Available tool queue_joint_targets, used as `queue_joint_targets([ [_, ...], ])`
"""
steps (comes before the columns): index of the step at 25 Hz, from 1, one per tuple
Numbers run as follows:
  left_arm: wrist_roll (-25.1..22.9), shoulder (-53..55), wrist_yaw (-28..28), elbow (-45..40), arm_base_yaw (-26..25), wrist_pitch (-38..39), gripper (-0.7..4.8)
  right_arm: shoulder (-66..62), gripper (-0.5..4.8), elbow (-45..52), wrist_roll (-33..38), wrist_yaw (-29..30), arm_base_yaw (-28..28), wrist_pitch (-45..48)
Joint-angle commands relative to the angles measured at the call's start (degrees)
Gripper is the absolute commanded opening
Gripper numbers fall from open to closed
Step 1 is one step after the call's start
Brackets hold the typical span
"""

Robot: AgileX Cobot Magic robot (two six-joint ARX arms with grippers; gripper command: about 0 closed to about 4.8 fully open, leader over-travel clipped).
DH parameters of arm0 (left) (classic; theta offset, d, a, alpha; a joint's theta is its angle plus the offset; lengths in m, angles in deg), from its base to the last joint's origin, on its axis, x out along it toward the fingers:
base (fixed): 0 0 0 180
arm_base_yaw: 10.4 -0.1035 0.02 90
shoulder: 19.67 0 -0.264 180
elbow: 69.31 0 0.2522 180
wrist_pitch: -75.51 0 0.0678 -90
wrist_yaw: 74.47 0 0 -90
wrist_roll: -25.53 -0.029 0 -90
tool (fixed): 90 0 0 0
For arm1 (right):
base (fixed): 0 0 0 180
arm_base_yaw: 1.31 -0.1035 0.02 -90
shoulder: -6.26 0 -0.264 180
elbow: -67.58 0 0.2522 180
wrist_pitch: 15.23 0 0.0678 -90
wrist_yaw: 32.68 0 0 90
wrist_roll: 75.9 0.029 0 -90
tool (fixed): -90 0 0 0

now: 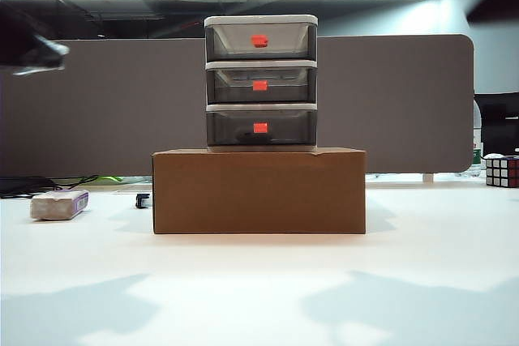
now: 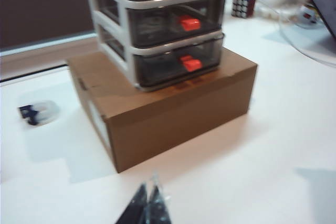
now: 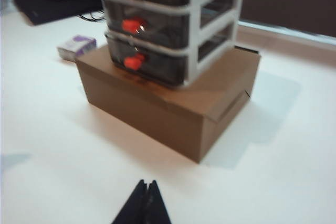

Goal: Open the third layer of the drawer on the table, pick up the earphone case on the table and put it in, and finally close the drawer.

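On worktop [image 1: 259, 281]: drawer [image 1: 260, 83] atop cardboard box [image 1: 259, 190], third layer [image 1: 260, 127] closed.
Left end effector [image 2: 149, 203], right end effector [image 3: 145, 200] pinched closed, empty, exterior and wrist views; Rubik's cube [image 1: 502, 172] exterior and left wrist views.

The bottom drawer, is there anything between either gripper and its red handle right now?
Nothing visible. The left gripper and right gripper are both shut, above bare table in front of the cardboard box. The third layer is closed, its handle unobstructed.
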Motion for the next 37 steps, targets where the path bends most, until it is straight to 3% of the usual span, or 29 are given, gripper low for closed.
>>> queue_joint_targets([
  [1, 0.20, -3.67, -0.68, -1.95, 0.04, -0.92, -0.05, 5.46, -0.05, 4.37, 0.79, -1.36, -0.07, 1.09],
  [11, 2.62, -13.92, -0.83, -7.76, 0.04, 2.01, -0.06, 20.22, -0.05, 13.86, 2.99, -3.08, -0.07, 1.05],
  [18, 3.30, -17.86, -1.97, -7.78, -0.02, 6.73, -0.06, 20.65, -0.05, 17.38, 2.69, -3.43, 0.48, 1.14],
  [22, 0.81, -17.86, -4.37, -7.78, -0.26, 7.10, -0.06, 20.65, -0.05, 17.38, 0.31, -3.45, 2.54, 1.14],
  [26, -1.57, -17.86, -7.91, -7.80, -1.81, 7.06, -0.06, 20.65, -0.05, 17.38, -0.63, -2.75, 8.85, 0.96],
  [30, -2.47, -17.86, -5.25, -7.80, -7.61, 6.73, -0.06, 20.65, -0.05, 17.38, -1.14, 0.02, 14.14, 1.75],
  [33, -2.38, -17.86, 4.94, -7.80, -18.47, 6.45, -0.06, 20.65, -0.05, 17.38, -1.11, 2.25, 19.34, 2.93],
  [37, -2.08, -17.86, 14.43, -7.78, -29.53, 6.34, -0.06, 20.65, -0.05, 17.38, -1.16, 3.02, 21.20, 2.99],
])
